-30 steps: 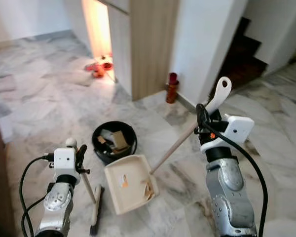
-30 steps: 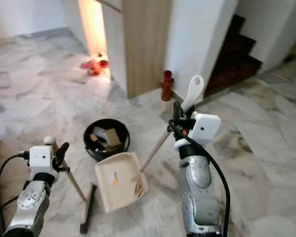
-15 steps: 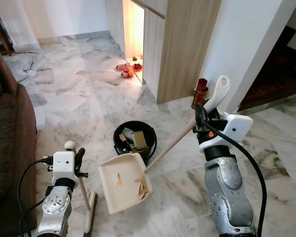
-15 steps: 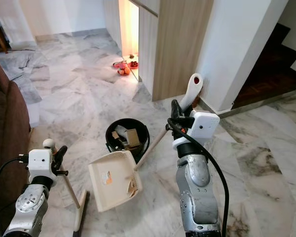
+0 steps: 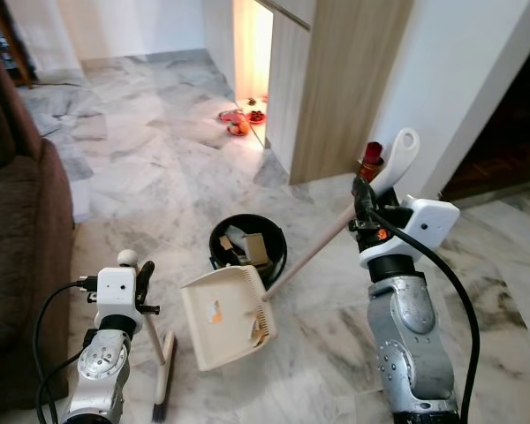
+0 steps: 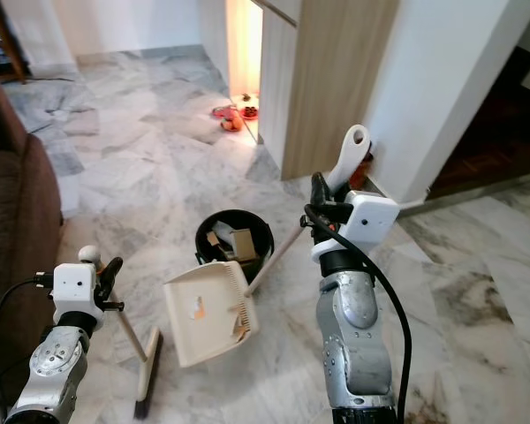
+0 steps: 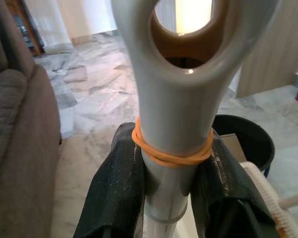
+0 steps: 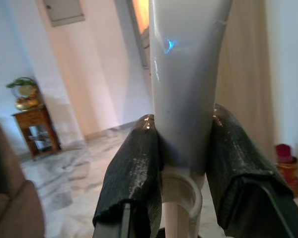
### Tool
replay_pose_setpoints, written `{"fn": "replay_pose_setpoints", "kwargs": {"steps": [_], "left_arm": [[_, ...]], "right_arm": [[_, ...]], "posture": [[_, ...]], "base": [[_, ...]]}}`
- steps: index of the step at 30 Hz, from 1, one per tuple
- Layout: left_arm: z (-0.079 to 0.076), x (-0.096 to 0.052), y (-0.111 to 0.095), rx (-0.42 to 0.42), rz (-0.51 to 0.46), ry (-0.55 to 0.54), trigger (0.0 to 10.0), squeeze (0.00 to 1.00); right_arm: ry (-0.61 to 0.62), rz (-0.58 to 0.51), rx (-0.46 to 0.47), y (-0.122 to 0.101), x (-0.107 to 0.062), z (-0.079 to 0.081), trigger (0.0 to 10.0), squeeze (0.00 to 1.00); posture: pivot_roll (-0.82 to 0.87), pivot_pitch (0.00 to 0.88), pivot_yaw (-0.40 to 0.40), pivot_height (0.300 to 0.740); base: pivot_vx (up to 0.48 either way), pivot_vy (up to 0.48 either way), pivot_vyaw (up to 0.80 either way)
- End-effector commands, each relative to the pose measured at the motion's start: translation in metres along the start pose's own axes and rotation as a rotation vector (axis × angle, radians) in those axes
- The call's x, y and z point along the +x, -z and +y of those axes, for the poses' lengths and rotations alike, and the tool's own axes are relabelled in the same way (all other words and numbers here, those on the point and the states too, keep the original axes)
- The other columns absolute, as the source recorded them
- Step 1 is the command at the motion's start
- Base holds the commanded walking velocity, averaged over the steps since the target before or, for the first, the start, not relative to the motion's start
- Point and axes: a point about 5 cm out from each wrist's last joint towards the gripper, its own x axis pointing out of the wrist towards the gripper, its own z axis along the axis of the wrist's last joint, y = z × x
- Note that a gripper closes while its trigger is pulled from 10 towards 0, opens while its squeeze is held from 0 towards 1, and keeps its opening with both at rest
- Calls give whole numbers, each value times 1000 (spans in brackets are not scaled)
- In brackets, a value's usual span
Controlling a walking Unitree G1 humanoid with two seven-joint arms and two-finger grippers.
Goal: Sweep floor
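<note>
Left eye view: your right gripper (image 5: pixel 364 205) still clamps the dustpan (image 5: pixel 228 318) handle, its pan now nearer the black bin (image 5: pixel 247 249). Your left gripper (image 5: pixel 140 287) grips the broom (image 5: pixel 162 369).

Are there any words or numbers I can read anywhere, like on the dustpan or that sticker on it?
No readable text anywhere.
Dustpan: an orange sticker, too small and blurred to read.
Black bin: no label visible.
Broom handle in the left claw: only an orange rubber band, no words.
</note>
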Motion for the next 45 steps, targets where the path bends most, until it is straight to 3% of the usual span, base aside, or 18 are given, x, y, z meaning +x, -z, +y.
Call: {"fn": "replay_pose_setpoints", "kwargs": {"steps": [1,23,31,45], "left_arm": [[1,3,-6,5,-26,-4,10000,0],[0,4,-7,4,-30,-1,10000,0],[0,4,-7,3,-32,-3,10000,0],[0,4,-7,2,-36,-14,10000,0]], "right_arm": [[-1,-52,44,-10,4,5,10000,0],[-24,-63,60,-12,6,8,10000,0],[-20,-130,83,-25,9,12,10000,0],[-21,-152,49,-29,11,12,10000,0]], "posture": [[15,0,-33,740],[11,0,-30,740],[10,0,-31,740],[14,0,-37,740]], "base": [[0,0,0],[0,0,0],[0,0,0],[77,0,0]]}}
